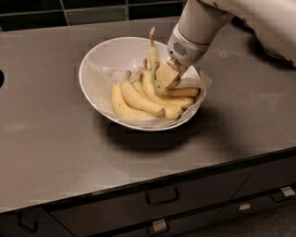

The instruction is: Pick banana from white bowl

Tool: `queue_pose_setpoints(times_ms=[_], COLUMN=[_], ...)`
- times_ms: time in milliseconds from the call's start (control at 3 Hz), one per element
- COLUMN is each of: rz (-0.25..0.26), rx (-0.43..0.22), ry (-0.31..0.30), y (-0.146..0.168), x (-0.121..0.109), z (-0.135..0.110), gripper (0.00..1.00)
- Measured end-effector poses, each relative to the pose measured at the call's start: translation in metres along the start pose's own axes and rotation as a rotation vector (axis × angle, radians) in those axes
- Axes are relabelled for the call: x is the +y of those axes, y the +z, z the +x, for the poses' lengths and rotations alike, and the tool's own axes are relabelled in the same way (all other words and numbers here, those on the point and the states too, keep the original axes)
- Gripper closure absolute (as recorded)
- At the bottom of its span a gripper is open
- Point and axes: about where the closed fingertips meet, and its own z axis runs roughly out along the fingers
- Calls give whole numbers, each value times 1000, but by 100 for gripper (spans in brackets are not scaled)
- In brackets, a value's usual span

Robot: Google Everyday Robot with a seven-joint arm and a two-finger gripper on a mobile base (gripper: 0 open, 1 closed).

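The white bowl (95,58) with a crinkled liner (203,84) stands on the grey counter, back centre. A bunch of joined bananas (138,99) lies in it. My gripper (163,82) reaches into the bowl from the upper right. Its tan fingers (166,74) are shut on the single banana (153,58). That banana stands nearly upright with its long stem pointing up above the bowl's far rim. Its lower end is hidden behind the fingers.
The grey counter (55,152) runs to a front edge with drawers and handles (162,196) below. A dark tiled wall (92,11) is at the back. A dark round opening (1,78) shows at the left edge. My arm (259,23) crosses the upper right.
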Motion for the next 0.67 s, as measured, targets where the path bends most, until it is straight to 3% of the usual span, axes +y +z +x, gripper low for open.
queue_pose_setpoints(times_ms=[667], rz=[13], rx=[-3], ry=[6], y=[-3], x=[-4], z=[1], gripper=[100])
